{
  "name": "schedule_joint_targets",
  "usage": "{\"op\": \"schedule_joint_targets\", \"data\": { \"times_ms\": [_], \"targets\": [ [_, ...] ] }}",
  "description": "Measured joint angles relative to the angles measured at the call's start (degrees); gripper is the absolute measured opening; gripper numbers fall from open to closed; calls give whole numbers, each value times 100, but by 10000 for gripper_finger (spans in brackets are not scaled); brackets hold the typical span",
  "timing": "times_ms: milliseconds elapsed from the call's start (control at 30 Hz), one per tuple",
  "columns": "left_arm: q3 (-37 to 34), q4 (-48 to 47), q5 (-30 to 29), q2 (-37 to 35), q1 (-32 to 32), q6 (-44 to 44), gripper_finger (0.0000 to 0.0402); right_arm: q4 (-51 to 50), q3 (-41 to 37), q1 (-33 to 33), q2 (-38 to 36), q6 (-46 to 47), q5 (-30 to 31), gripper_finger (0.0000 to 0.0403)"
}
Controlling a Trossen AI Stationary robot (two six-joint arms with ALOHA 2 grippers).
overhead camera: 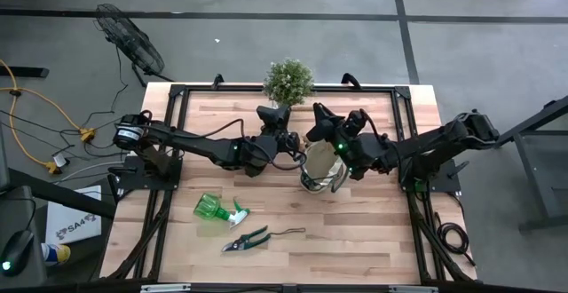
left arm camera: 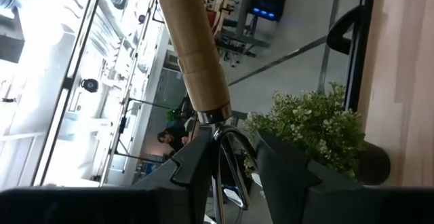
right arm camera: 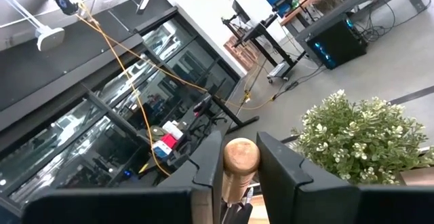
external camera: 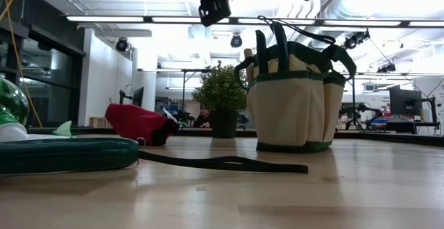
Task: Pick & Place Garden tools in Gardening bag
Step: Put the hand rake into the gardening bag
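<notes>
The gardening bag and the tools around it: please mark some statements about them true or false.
1. The gardening bag lies flat on its side. False: it stands upright.
2. The green spray bottle lies on the table. True.
3. The pruners are inside the bag. False: they lie on the table, near the bottle.
4. The left pincer holds a wooden-handled tool. True.
5. The right pincer is empty. False: a wooden handle sits between its fingers.

Wooden tool handle (left arm camera: 193,54) cut by frame edge; spray bottle (external camera: 12,111) cropped at edge.
</notes>
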Motion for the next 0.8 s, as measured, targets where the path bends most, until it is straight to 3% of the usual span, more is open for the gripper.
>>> {"op": "schedule_joint_targets", "data": {
  "times_ms": [500,633,800],
  "targets": [
    [-4,0,420,0,4,-23,113,-105,0,-4,-7,62,-23,58],
    [-4,0,446,0,2,-178,147,-137,0,-4,-7,65,-45,58],
    [-7,6,374,0,1,-357,217,-177,0,-4,-7,67,-45,58]
  ]
}}
